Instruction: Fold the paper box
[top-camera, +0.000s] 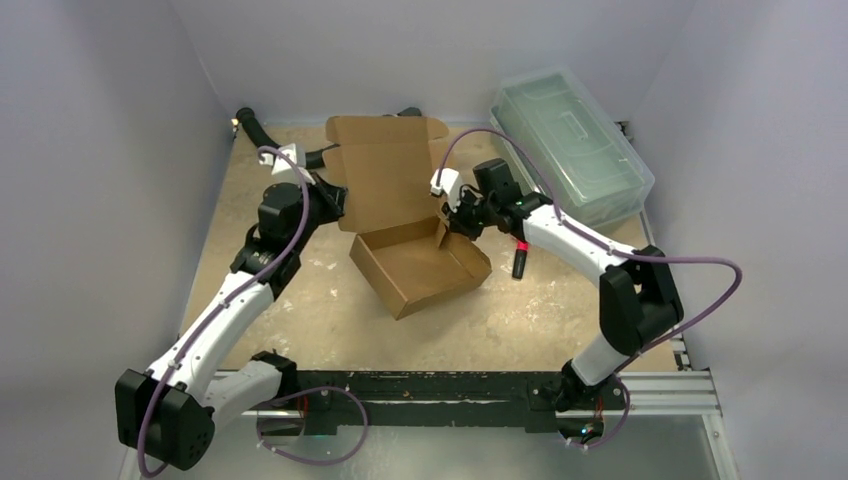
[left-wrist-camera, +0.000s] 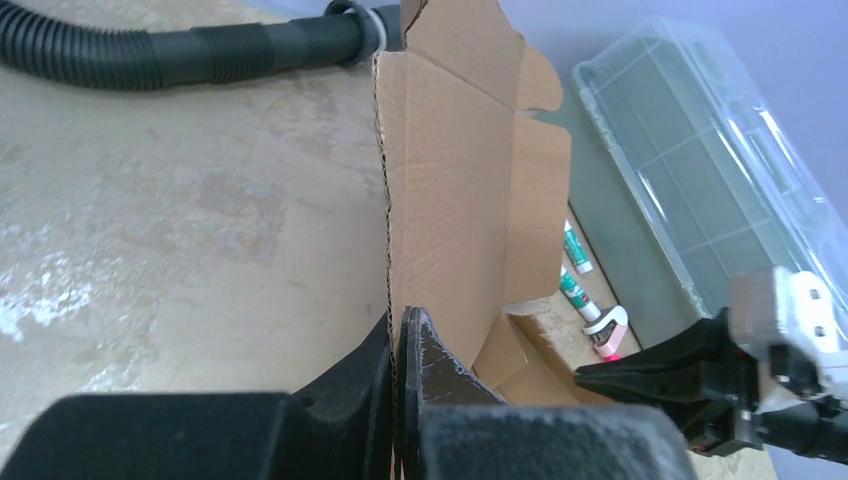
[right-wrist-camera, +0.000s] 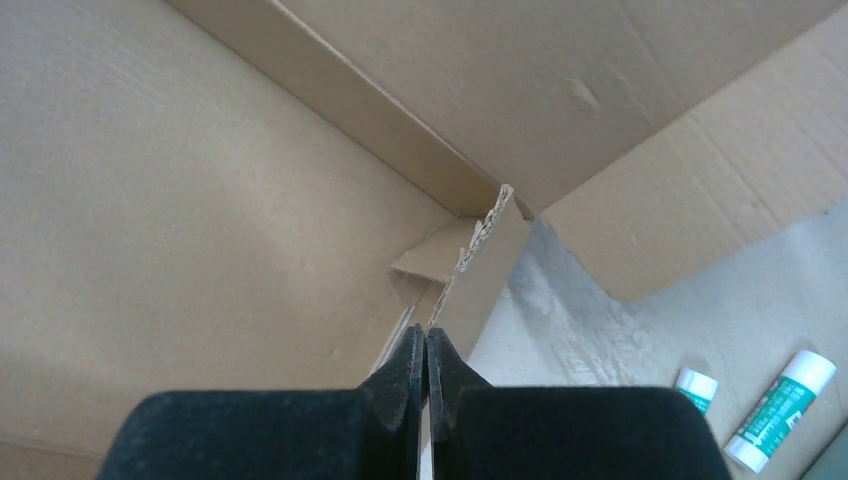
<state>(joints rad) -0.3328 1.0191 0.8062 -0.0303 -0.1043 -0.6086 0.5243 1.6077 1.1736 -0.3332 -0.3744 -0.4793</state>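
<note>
The paper box (top-camera: 425, 268) is plain brown cardboard in the middle of the table, a shallow open tray with its lid panel (top-camera: 385, 170) raised behind it. My left gripper (top-camera: 338, 200) is shut on the lid's left edge; in the left wrist view that corrugated edge (left-wrist-camera: 388, 200) runs straight between the closed fingers of the left gripper (left-wrist-camera: 400, 325). My right gripper (top-camera: 445, 222) is shut on the tray's right side flap. In the right wrist view the right gripper (right-wrist-camera: 427, 340) pinches that flap's torn-looking edge (right-wrist-camera: 480, 235), with the box floor (right-wrist-camera: 150, 200) to the left.
A clear greenish plastic lidded bin (top-camera: 570, 145) stands at the back right. A black ribbed hose (top-camera: 255, 125) lies at the back left. Glue sticks (right-wrist-camera: 780, 410) and a small pink and white item (left-wrist-camera: 607, 330) lie on the table right of the box. White walls close in the sides.
</note>
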